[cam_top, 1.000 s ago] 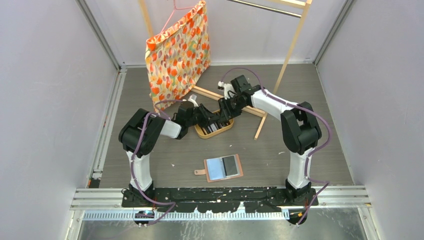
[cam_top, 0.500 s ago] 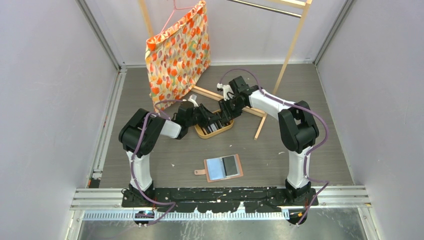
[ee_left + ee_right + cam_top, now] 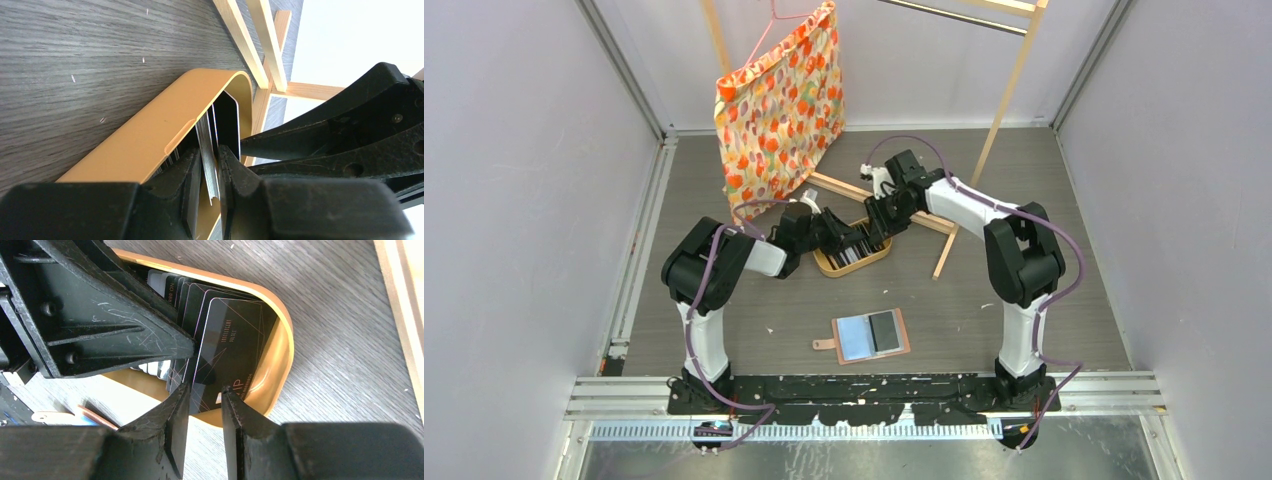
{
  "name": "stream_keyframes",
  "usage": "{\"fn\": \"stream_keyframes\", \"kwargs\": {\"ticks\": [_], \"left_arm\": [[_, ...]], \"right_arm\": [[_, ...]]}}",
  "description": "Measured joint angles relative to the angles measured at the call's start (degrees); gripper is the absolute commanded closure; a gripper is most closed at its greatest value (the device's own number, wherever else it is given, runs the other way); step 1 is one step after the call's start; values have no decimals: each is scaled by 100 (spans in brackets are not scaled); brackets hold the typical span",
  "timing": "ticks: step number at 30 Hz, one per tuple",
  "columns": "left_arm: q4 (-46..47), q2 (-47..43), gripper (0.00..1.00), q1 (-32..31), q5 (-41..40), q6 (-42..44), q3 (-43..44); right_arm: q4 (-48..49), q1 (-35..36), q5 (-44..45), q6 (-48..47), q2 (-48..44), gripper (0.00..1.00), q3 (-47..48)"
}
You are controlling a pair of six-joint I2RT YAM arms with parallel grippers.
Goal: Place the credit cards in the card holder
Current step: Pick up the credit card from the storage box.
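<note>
The credit cards (image 3: 235,335), mostly black, stand on edge in an oval wooden tray (image 3: 280,365) at mid-table (image 3: 824,266). My left gripper (image 3: 210,150) reaches into the tray (image 3: 165,135) and is shut on a stack of the cards (image 3: 227,120). My right gripper (image 3: 205,388) is open, its fingers on either side of the lower edge of the front black card, facing the left gripper (image 3: 100,325). The card holder (image 3: 871,335) lies open and flat near the table's front edge, apart from both grippers (image 3: 852,243) (image 3: 876,228).
An orange-patterned cloth bag (image 3: 779,105) hangs from a wooden rack at the back. The rack's base bars (image 3: 924,220) lie on the table just behind and right of the tray. Enclosure walls close both sides.
The right arm swayed slightly left and came back. Nothing else has visibly moved.
</note>
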Motion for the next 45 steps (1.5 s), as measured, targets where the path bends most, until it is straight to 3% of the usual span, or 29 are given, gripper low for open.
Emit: {"fn": "stream_keyframes", "kwargs": {"ticks": [13, 20, 30, 35, 45], "left_arm": [[33, 13, 79, 0, 7, 0, 0], [39, 13, 77, 0, 17, -2, 0], [109, 13, 65, 4, 92, -4, 7], [203, 13, 55, 4, 160, 7, 9], [197, -181, 47, 13, 188, 190, -125]], "right_arm": [[-92, -94, -2, -74, -129, 82, 0], [-109, -138, 225, -199, -201, 99, 0], [-42, -317, 216, -251, -280, 99, -46], [197, -625, -234, -94, -605, 99, -297], [389, -1036, -1213, -94, -1110, 99, -409]]}}
